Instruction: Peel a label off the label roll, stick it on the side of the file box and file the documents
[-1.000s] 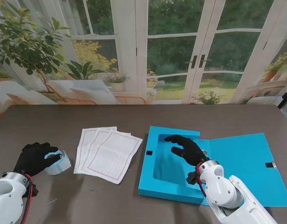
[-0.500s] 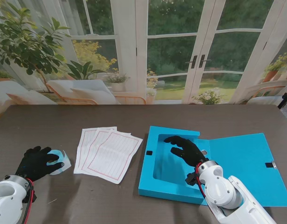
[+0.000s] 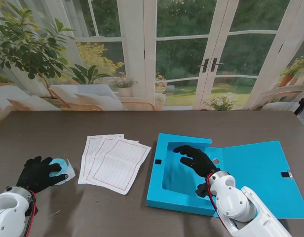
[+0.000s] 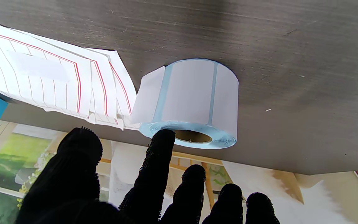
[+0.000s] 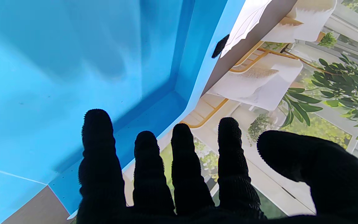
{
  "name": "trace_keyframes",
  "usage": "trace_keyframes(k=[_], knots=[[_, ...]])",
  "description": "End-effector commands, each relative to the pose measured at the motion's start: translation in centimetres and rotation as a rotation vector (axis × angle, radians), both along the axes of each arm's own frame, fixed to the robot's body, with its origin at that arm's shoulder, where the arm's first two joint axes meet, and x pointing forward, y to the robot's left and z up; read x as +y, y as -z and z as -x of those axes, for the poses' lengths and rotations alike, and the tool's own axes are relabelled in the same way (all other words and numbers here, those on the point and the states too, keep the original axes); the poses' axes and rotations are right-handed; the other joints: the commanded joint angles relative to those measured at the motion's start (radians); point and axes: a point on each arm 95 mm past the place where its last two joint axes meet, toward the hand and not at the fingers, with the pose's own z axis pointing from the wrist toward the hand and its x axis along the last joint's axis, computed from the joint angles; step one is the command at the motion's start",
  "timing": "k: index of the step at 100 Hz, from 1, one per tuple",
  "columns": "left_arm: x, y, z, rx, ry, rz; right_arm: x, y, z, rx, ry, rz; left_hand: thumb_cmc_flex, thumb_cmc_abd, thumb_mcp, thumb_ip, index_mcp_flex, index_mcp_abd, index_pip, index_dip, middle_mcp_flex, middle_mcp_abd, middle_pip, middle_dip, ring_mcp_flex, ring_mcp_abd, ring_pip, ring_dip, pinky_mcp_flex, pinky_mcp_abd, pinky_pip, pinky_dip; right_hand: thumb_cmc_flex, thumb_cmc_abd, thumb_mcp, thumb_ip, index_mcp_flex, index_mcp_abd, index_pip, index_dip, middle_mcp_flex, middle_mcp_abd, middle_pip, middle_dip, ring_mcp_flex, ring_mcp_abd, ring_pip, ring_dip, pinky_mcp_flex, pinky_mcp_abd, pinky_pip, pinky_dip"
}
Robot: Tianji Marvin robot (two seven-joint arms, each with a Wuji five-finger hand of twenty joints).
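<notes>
Roll (image 3: 62,170) sits lower left in the stand view, left robot hand (image 3: 37,174) spread beside it, gripping nothing; right robot hand (image 3: 195,158) hovers open over the box (image 3: 157,190). Papers (image 3: 114,161) lie between, leaving bare table near the front edge.

Left wrist view: one fingertip (image 4: 163,140) touches the roll's rim; the loose label flap (image 4: 148,93) faces the papers, so pinch there.

Right wrist view: fingers (image 5: 182,149) splayed above the box's corner.
</notes>
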Motion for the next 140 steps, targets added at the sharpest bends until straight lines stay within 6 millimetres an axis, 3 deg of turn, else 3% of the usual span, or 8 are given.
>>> trace_keyframes(k=[1,11,36,51,82,110,140], knots=[[0.2,0.4,0.3,0.023,-0.007,-0.005,0.4,0.2,0.3,0.018,-0.016,-0.003,-0.019,0.028,-0.03,-0.002,-0.012,-0.004,-0.001,0.007,-0.044,0.0,-0.007,-0.013,-0.045,-0.006,-0.014,-0.017,-0.023,-0.025,-0.033,-0.013,0.001,0.024,-0.03,0.02,0.018,-0.002,0.004,-0.015,0.014,0.012,-0.006,-0.016,0.025,-0.003,-0.007,0.005,-0.4,-0.028,-0.027,0.034],[0.3,0.5,0.2,0.019,-0.014,-0.002,0.5,0.3,0.3,0.02,-0.017,-0.003,-0.012,0.03,-0.038,0.001,-0.049,-0.003,-0.02,0.0,-0.05,-0.001,-0.007,-0.013,-0.046,-0.008,-0.014,-0.017,-0.022,-0.025,-0.034,-0.018,0.002,0.024,-0.03,0.021,0.019,-0.002,0.005,-0.016,0.016,0.012,-0.004,-0.016,0.026,-0.003,-0.006,0.005,-0.399,-0.028,-0.028,0.035],[0.2,0.5,-0.1,0.013,-0.025,0.015,0.4,0.3,0.3,0.024,-0.015,-0.005,0.002,0.033,-0.051,0.004,-0.036,0.003,-0.016,0.0,-0.018,-0.002,0.008,-0.004,-0.033,-0.005,-0.005,-0.014,-0.022,-0.022,-0.027,-0.016,0.004,0.025,-0.031,0.023,0.023,0.002,0.006,-0.017,0.016,0.014,-0.005,-0.017,0.026,0.0,-0.006,0.005,-0.399,-0.028,-0.03,0.037],[0.1,0.4,-0.3,0.004,-0.036,0.003,0.4,0.3,0.3,0.025,-0.013,-0.009,0.004,0.037,-0.058,0.005,-0.07,0.014,-0.032,-0.007,-0.031,-0.001,0.001,-0.003,-0.035,-0.005,-0.005,-0.014,-0.024,-0.02,-0.02,-0.011,0.005,0.024,-0.031,0.024,0.024,0.002,0.007,-0.017,0.018,0.014,-0.005,-0.017,0.027,-0.001,-0.006,0.005,-0.399,-0.027,-0.03,0.038],[0.2,0.4,-0.7,0.025,-0.066,-0.029,0.5,0.4,0.3,0.033,-0.016,-0.01,0.009,0.032,-0.07,0.008,-0.064,0.056,-0.031,-0.01,-0.03,0.007,0.001,-0.001,-0.026,-0.001,-0.002,-0.012,-0.025,-0.018,-0.009,0.002,0.006,0.025,-0.031,0.025,0.028,0.008,0.008,-0.018,0.02,0.017,-0.005,-0.017,0.026,0.0,-0.007,0.005,-0.398,-0.027,-0.032,0.039],[0.2,0.7,-0.9,0.067,-0.068,-0.058,0.5,0.5,0.3,0.039,-0.015,-0.016,0.003,0.027,-0.079,0.007,-0.106,0.059,-0.046,-0.016,-0.037,0.011,0.007,0.013,0.0,-0.018,0.024,0.011,-0.015,-0.023,0.007,0.02,0.006,0.024,-0.032,0.026,0.035,0.011,0.009,-0.019,0.022,0.018,-0.005,-0.017,0.029,0.0,-0.006,0.005,-0.398,-0.027,-0.033,0.04],[0.2,0.9,-1.2,0.121,-0.059,-0.121,0.5,0.7,0.3,0.045,-0.012,-0.022,-0.019,0.005,-0.093,0.008,-0.132,0.093,-0.03,-0.001,-0.043,0.037,0.027,0.079,0.041,0.001,0.083,0.084,0.034,-0.013,0.067,0.099,0.008,0.024,-0.031,0.027,0.038,0.016,0.01,-0.02,0.023,0.018,-0.004,-0.017,0.03,0.0,-0.006,0.005,-0.397,-0.027,-0.033,0.041]])
